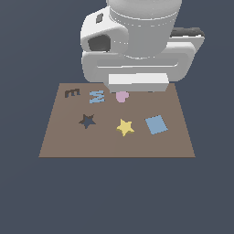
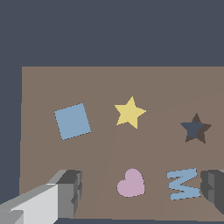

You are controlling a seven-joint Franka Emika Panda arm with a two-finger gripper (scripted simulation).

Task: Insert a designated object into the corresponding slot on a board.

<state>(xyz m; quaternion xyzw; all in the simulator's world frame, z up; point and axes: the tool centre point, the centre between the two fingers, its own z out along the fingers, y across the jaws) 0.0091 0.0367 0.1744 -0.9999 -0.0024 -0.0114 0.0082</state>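
The yellow star lies flat on the brown board, between the dark star-shaped slot and the blue square. In the wrist view the star is in the middle, the slot to one side. My gripper is open and empty; its fingers stand wide apart, high above the board on either side of the pink heart. In the exterior view the arm's white body hides the fingers.
A pink heart and a blue M-shaped piece lie near the board's far edge. A dark E-shaped cutout is at the far corner on the exterior view's left. The blue square and the M also show in the wrist view.
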